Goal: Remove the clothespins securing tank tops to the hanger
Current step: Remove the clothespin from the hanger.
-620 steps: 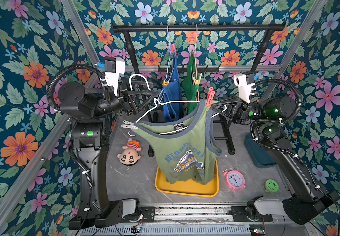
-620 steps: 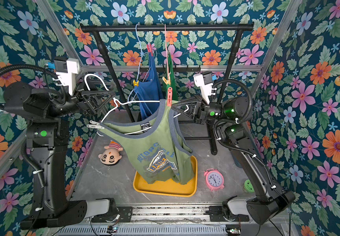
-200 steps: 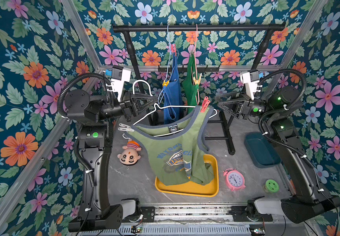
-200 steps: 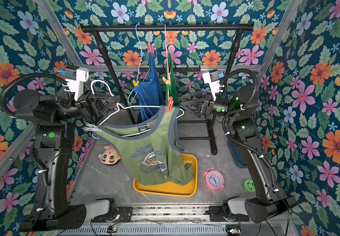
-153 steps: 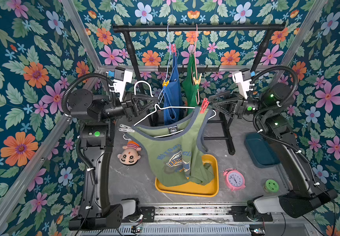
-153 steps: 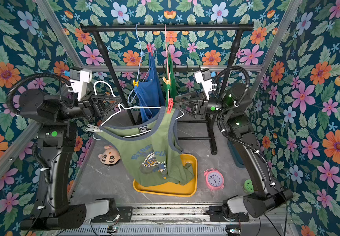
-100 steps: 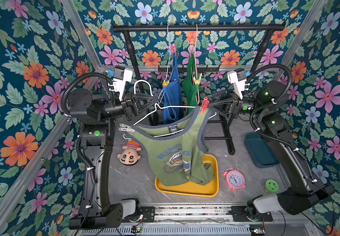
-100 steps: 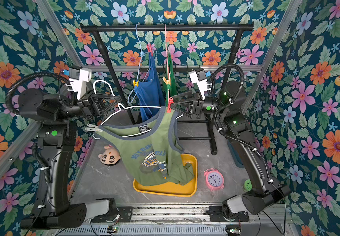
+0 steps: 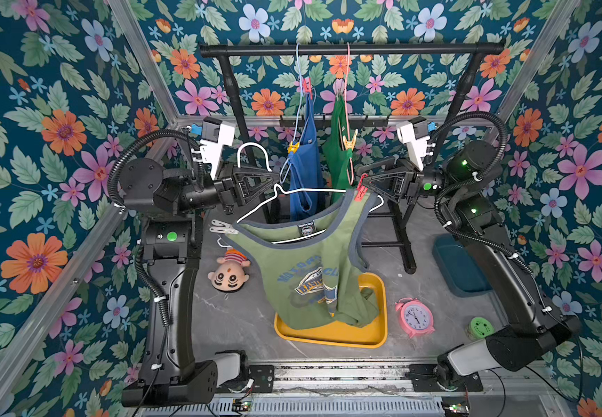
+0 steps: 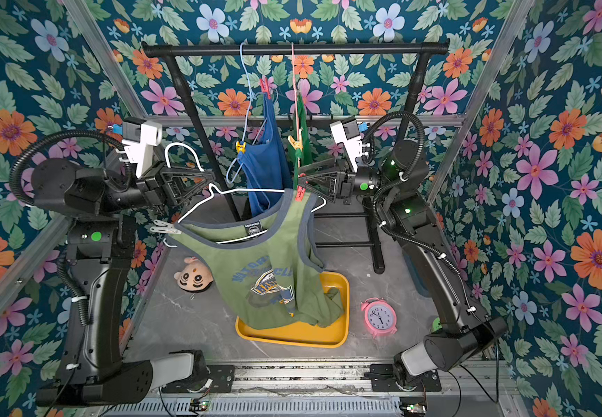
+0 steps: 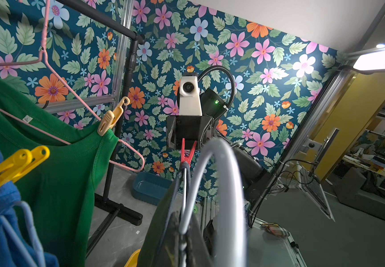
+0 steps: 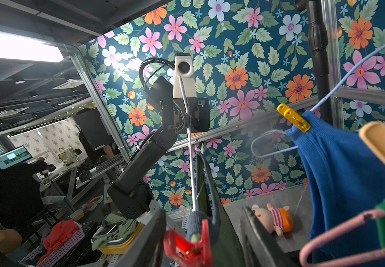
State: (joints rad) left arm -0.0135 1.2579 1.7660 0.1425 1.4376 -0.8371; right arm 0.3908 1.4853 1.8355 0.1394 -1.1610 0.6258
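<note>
Holding up the white hanger [image 9: 314, 190] with the left gripper [image 9: 274, 182], right gripper [image 9: 366, 185] set around a red clothespin [image 9: 360, 188].

Grips the twisted neck of the hanger, just under the hook, with the left jaws fully closed. Carries on it the olive tank top [image 9: 306, 274], in the middle of the scene, lower part bunched in the yellow tray [image 9: 380, 325] on the near side. Stands with the right jaws parted, one on each side of the red clothespin at the right shoulder of this top, not yet squeezing it. At the left end of the hanger, a whitish clothespin [image 9: 221, 226]. Far behind, on the black rail [image 9: 400, 48], the blue tank top [image 9: 308, 173] and green tank top [image 9: 337, 155], with a yellow clothespin [image 9: 293, 147] on the blue, a pale yellow clothespin [image 9: 349, 139] on the green, and a second red clothespin [image 9: 306, 86] higher up.
</note>
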